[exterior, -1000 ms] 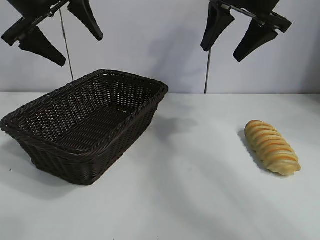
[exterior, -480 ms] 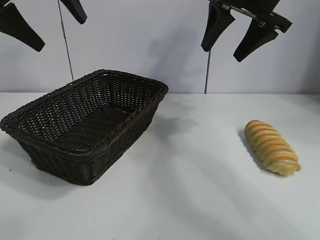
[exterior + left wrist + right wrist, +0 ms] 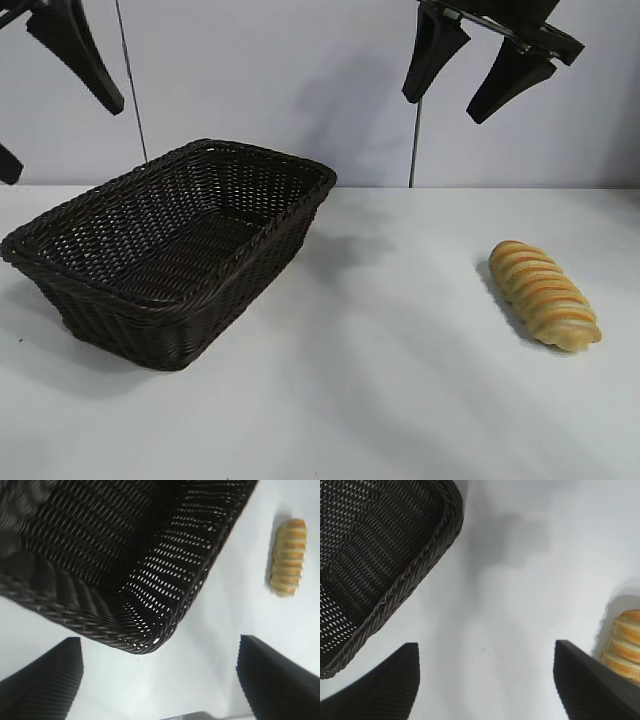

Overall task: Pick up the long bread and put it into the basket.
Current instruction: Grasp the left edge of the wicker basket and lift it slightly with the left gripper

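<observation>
The long bread, golden-yellow with orange-brown ridges, lies on the white table at the right. It also shows in the left wrist view and partly in the right wrist view. The dark brown wicker basket stands at the left, empty; it also shows in the left wrist view and the right wrist view. My right gripper hangs open and empty high above the table, left of the bread. My left gripper is open and empty, high at the far left above the basket's end.
The white table spreads between basket and bread. A grey wall stands behind, with two thin vertical rods.
My left gripper has swung left and turned, its fingers now partly past the picture's left edge. The right gripper, bread and basket have not moved.
</observation>
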Action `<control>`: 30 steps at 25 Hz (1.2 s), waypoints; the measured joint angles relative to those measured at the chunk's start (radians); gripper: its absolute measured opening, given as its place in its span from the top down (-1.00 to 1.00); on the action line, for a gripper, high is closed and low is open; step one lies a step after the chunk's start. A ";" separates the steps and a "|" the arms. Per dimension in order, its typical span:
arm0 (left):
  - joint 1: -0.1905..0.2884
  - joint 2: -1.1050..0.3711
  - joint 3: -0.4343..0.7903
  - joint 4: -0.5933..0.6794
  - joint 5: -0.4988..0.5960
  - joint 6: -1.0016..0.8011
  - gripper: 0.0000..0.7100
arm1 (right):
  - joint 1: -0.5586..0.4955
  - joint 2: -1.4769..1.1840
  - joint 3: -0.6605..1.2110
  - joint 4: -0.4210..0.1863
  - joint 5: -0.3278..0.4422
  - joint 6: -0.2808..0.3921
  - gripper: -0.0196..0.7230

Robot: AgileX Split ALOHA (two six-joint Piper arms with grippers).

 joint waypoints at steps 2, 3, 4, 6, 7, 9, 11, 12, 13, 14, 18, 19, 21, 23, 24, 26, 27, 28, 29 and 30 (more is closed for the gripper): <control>0.000 0.000 0.015 0.038 -0.033 -0.086 -0.71 | 0.000 0.000 0.000 0.000 0.000 0.000 -0.50; 0.000 0.000 0.018 0.063 -0.037 -0.131 -0.71 | 0.000 0.000 0.000 0.000 0.000 0.000 -0.50; 0.000 0.000 0.018 0.101 -0.037 -0.168 -0.71 | 0.000 0.000 0.000 0.000 0.000 0.000 -0.50; 0.000 0.000 0.018 0.173 -0.037 -0.261 -0.71 | 0.000 0.000 0.000 0.000 0.000 0.000 -0.50; 0.000 0.000 0.018 0.207 -0.037 -0.304 -0.71 | 0.000 0.000 0.000 0.000 0.000 0.000 -0.50; 0.000 0.000 0.020 0.256 -0.037 -0.357 -0.71 | 0.000 0.000 0.000 0.000 0.000 0.000 -0.50; 0.000 0.000 0.020 0.271 -0.035 -0.378 -0.71 | 0.000 0.000 0.000 0.000 0.000 0.000 -0.50; -0.001 0.000 0.020 0.275 -0.034 -0.383 -0.71 | 0.000 0.000 0.000 0.000 0.000 0.000 -0.50; -0.007 0.000 0.020 0.278 -0.030 -0.385 -0.71 | 0.000 0.000 0.000 0.000 -0.001 0.000 -0.50; -0.018 0.000 0.020 0.279 -0.027 -0.386 -0.71 | 0.000 0.000 0.000 0.000 -0.001 0.000 -0.50; -0.092 0.000 0.032 0.285 -0.053 -0.438 -0.71 | 0.000 0.000 0.000 0.000 -0.001 0.000 -0.50; -0.108 0.000 0.042 0.295 -0.074 -0.465 -0.71 | 0.000 0.000 0.000 0.000 -0.001 0.000 -0.50; -0.130 0.000 0.065 0.328 -0.106 -0.537 -0.71 | 0.000 0.000 0.000 0.000 -0.001 0.000 -0.50; -0.139 0.008 0.089 0.366 -0.113 -0.582 -0.71 | 0.000 0.000 0.000 0.000 -0.001 0.000 -0.50; -0.140 0.016 0.097 0.374 -0.116 -0.596 -0.71 | 0.000 0.000 0.000 0.000 -0.001 0.000 -0.50; -0.142 0.036 0.108 0.382 -0.123 -0.605 -0.71 | 0.000 0.000 0.000 0.000 -0.001 0.000 -0.50; -0.142 0.046 0.109 0.384 -0.131 -0.607 -0.71 | 0.000 0.000 0.000 0.000 -0.001 0.000 -0.50; -0.143 0.056 0.110 0.384 -0.139 -0.607 -0.71 | 0.000 0.000 0.000 0.000 -0.001 0.000 -0.50; -0.143 0.066 0.110 0.384 -0.148 -0.608 -0.71 | 0.000 0.000 0.000 0.000 -0.001 0.000 -0.50; -0.143 0.075 0.110 0.384 -0.162 -0.608 -0.71 | 0.000 0.000 0.000 0.000 -0.001 0.000 -0.50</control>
